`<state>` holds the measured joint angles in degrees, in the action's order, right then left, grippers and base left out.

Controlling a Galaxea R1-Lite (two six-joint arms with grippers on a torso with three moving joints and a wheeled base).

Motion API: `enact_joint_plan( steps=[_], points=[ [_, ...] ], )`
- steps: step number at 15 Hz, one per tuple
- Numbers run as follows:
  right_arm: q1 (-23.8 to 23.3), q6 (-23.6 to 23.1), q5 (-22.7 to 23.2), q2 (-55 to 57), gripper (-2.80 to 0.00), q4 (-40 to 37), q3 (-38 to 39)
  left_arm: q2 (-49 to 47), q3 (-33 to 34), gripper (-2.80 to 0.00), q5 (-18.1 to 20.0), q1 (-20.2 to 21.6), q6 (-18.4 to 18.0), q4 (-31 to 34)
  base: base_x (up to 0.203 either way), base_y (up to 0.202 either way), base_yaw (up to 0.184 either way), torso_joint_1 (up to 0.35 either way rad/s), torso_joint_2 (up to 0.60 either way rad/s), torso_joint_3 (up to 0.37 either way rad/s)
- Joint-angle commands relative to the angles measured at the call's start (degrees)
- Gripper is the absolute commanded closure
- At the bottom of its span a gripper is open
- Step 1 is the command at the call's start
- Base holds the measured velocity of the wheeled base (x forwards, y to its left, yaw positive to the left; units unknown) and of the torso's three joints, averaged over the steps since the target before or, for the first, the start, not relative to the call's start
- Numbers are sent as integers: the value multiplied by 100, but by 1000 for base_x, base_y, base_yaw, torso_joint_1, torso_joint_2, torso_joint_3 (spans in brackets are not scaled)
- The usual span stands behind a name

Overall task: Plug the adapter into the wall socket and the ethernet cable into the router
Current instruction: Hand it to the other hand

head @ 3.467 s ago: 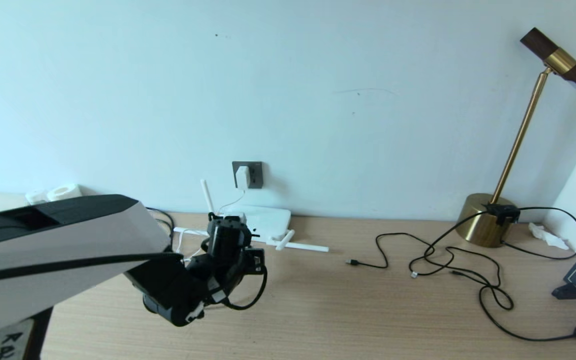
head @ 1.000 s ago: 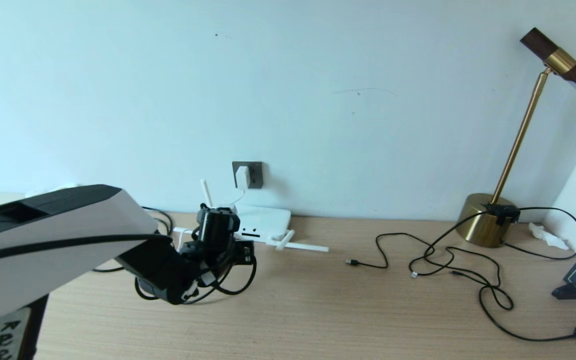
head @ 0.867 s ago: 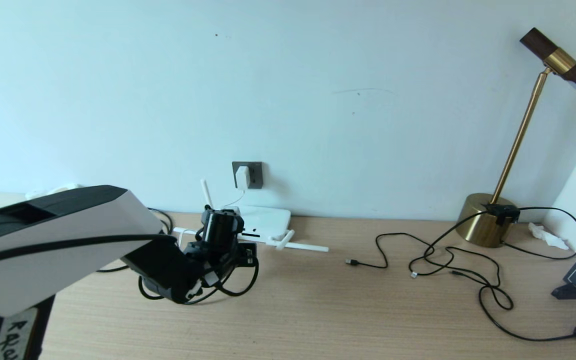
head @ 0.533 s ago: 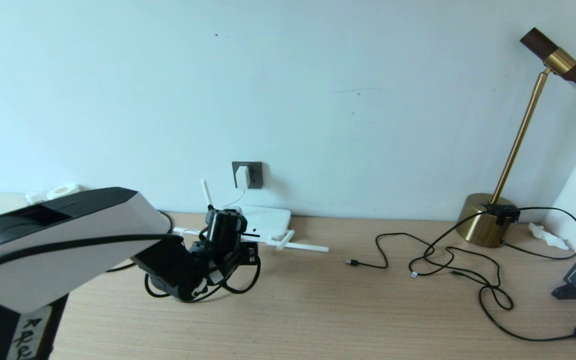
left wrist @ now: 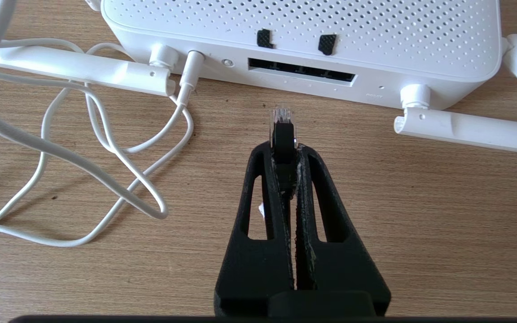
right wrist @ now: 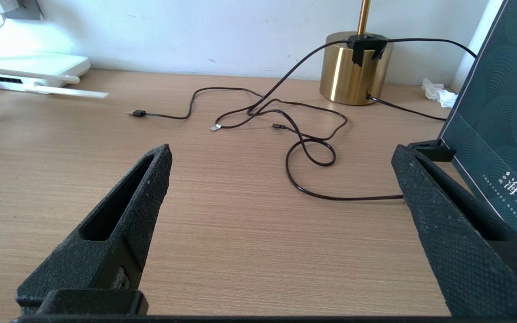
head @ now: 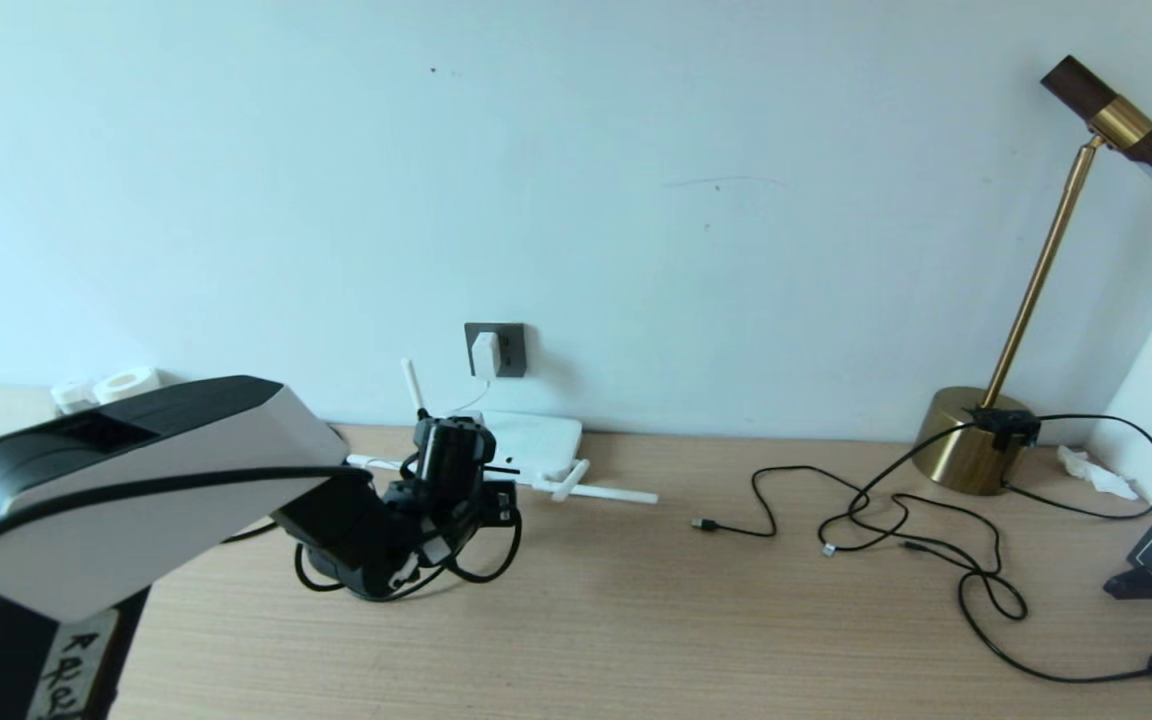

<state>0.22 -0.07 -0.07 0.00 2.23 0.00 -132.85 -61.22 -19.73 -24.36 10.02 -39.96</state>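
The left gripper [left wrist: 284, 150] is held low over the desk [head: 636, 620], pointed at the router [left wrist: 303, 31], its fingers pinched narrowly on the plug end of the ethernet cable [left wrist: 282, 130]. The clear plug tip is seen just short of the dark port slot [left wrist: 301, 72] at 12 o'clock, a gap only the left wrist view reveals. In the head view the adapter [head: 484, 354] is seated in the wall socket [head: 508, 348], at 12 o'clock from the router. The right gripper [right wrist: 281, 161] is parked over bare desk, fingers spread wide.
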Motion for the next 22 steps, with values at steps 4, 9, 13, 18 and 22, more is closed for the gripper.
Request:
enact_joint_plan(
  steps=[4,9,13,18,22],
  points=[
    [4,-1,-1,9,-280,5,70,5,23,0,-13,29,-264,-56,0,0,0,0,0,0],
    [4,-1,-1,9,-280,5,70,22,31,0,-5,36,-262,-56,0,0,0,0,0,0],
    [4,-1,-1,9,-280,5,70,31,31,0,23,80,-441,-64,0,0,0,0,0,0],
    [4,-1,-1,9,-280,5,70,49,31,0,276,115,-440,-91,0,0,0,0,0,0],
    [4,-1,-1,9,-280,5,70,40,31,0,312,115,-466,-91,0,0,0,0,0,0]
  ],
)
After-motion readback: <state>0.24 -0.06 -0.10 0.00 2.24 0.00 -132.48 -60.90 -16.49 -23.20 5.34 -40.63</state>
